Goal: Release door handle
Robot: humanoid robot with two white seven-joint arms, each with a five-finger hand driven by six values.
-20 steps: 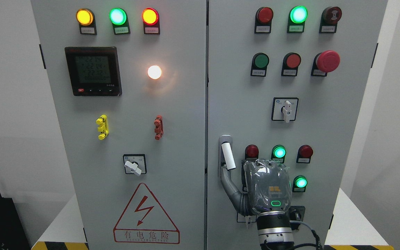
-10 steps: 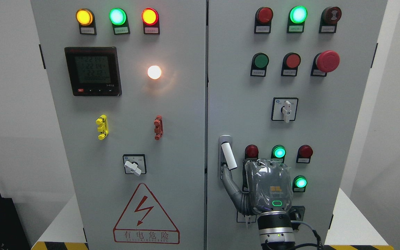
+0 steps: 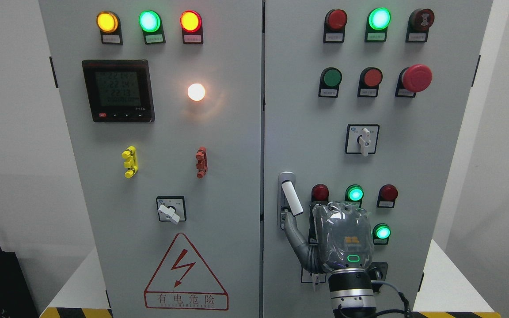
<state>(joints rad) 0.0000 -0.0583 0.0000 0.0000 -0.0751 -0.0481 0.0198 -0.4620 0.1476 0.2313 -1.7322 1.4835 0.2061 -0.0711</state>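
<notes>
The white door handle (image 3: 292,198) sticks out, slightly tilted, from its grey plate at the left edge of the cabinet's right door (image 3: 303,110). My right hand (image 3: 342,236) comes up from the bottom edge, its back toward the camera, just right of and below the handle. Its thumb (image 3: 294,234) stretches up and left, the tip touching the handle's lower end. The hand is not wrapped around the handle. Its other fingers are hidden behind the palm. The left arm is out of view.
Lit green lamps (image 3: 355,193) and red lamps (image 3: 320,192) sit just above and right of the hand. A rotary switch (image 3: 363,139) and a red emergency button (image 3: 417,77) are higher up. The left door (image 3: 170,132) carries a meter, lamps and a warning triangle.
My right hand has barely moved and the thumb is still at the handle's lower end. The handle has barely shifted.
</notes>
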